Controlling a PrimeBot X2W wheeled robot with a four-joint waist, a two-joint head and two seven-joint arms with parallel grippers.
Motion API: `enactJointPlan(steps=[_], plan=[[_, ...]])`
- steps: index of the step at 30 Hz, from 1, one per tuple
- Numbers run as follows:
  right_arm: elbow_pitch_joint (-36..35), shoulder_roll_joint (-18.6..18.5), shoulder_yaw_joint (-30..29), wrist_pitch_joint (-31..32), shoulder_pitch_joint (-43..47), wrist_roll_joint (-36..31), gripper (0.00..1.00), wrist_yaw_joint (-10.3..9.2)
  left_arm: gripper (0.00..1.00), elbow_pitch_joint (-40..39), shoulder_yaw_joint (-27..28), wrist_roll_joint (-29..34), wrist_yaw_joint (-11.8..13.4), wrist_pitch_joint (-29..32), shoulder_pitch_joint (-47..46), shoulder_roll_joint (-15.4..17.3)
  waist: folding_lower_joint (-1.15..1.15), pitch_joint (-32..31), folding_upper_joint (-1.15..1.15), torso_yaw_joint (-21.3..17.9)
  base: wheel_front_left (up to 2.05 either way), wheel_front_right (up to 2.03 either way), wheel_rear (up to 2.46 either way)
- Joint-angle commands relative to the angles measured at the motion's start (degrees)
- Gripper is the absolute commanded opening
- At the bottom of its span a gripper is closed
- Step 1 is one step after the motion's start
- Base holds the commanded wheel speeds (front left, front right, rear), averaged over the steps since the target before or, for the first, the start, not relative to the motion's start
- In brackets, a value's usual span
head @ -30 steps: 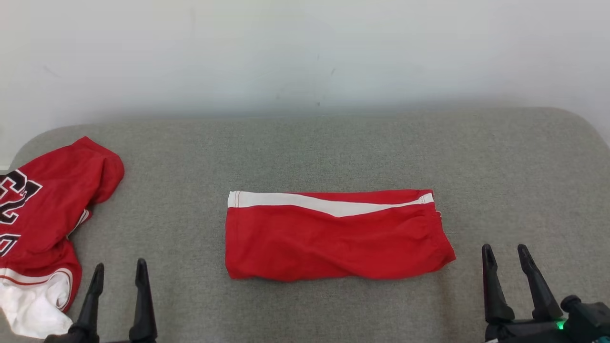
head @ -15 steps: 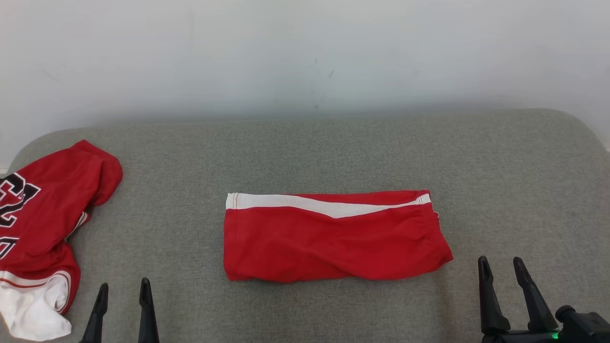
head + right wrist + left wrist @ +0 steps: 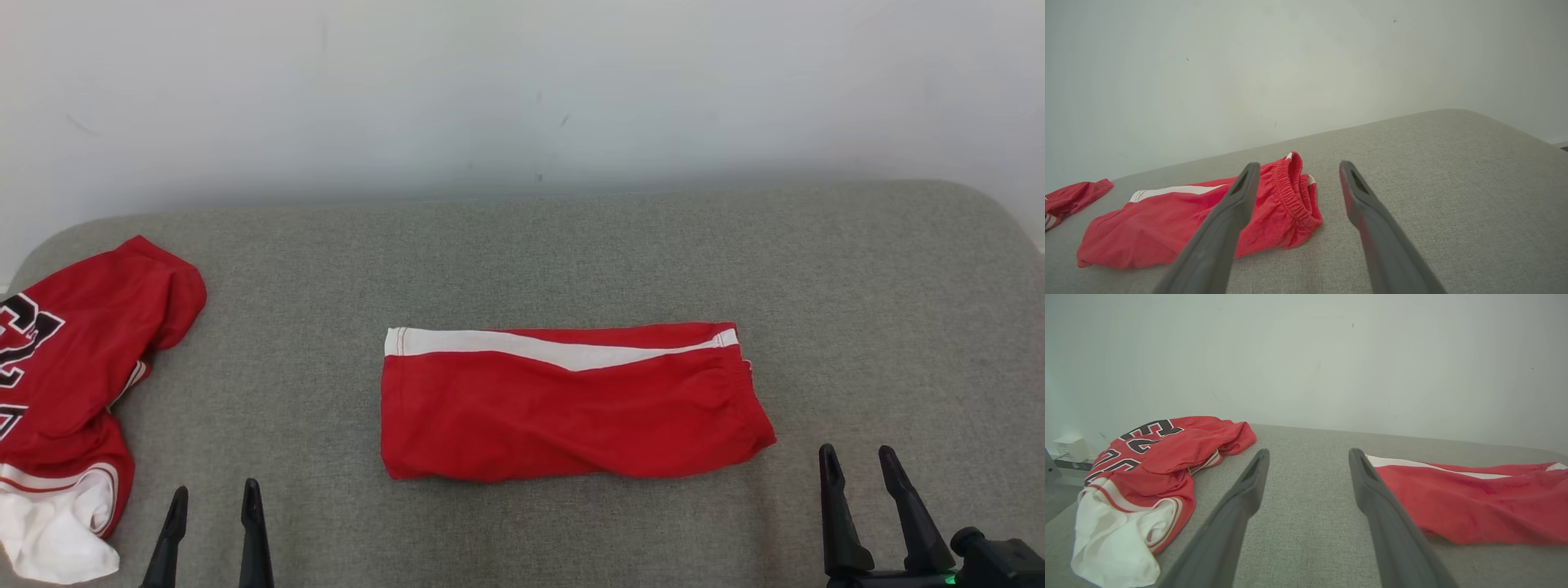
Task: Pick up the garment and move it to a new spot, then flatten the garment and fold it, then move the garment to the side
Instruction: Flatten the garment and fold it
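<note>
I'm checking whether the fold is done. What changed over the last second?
Both open grippers drew back toward the robot: the left gripper more, the right gripper a little. Nothing was gripped or released. The folded red shorts and the jersey lie as before.

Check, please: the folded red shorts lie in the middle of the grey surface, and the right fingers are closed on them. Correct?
No. The folded red shorts lie in the middle of the grey surface, but the right fingers are open and apart from them; the head view shows this.
</note>
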Motion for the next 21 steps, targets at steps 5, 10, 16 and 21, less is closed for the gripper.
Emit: enactJointPlan(steps=[5, 10, 16, 21], plan=[[1.6, -2.4, 1.3, 0.0, -3.1, -0.7, 1.0, -0.14, 1.0, 0.5, -0.3, 0.5, -0.3, -0.2, -1.0, -0.4, 0.0, 0.2, 0.0, 0.8, 0.0, 0.0, 0.0], [6.8, -5.3, 2.9, 1.3, -9.6, -1.0, 1.0, -0.14, 1.0, 1.1, -1.3, 0.6, -0.6, -0.2, -2.0, -0.5, 0.0, 1.2, 0.0, 2.2, 0.0, 0.0, 0.0], [16.6, -7.2, 5.1, 4.4, -18.3, -0.4, 1.0, -0.14, 1.0, 2.3, -3.2, 0.2, -0.8, -0.2, -3.9, -0.5, 0.0, 2.8, 0.0, 5.0, 0.0, 0.0, 0.0], [27.0, -8.0, 6.6, 5.4, -23.5, 0.3, 1.0, -0.14, 1.0, 3.2, -5.0, -0.7, -0.9, -0.2, -5.2, -0.6, 0.0, 3.6, 0.0, 7.2, 0.0, 0.0, 0.0]])
